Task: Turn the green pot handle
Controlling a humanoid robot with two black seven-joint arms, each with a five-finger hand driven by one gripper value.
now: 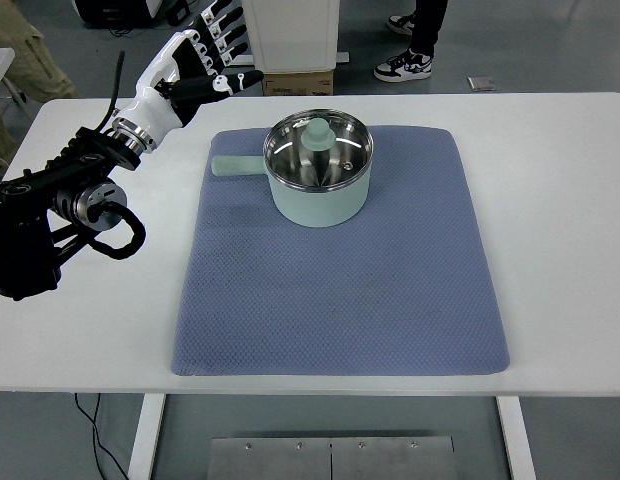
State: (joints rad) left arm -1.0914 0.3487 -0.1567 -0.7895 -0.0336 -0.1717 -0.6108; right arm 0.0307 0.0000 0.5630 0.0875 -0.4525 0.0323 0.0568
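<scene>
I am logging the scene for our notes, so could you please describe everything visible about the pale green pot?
The pale green pot is round with a shiny metal inside and rim, and a short straight green handle pointing to the picture's left. A green knobbed piece shows at its mouth. It stands upright on the far part of the blue-grey textured mat. No hand touches it.
</scene>
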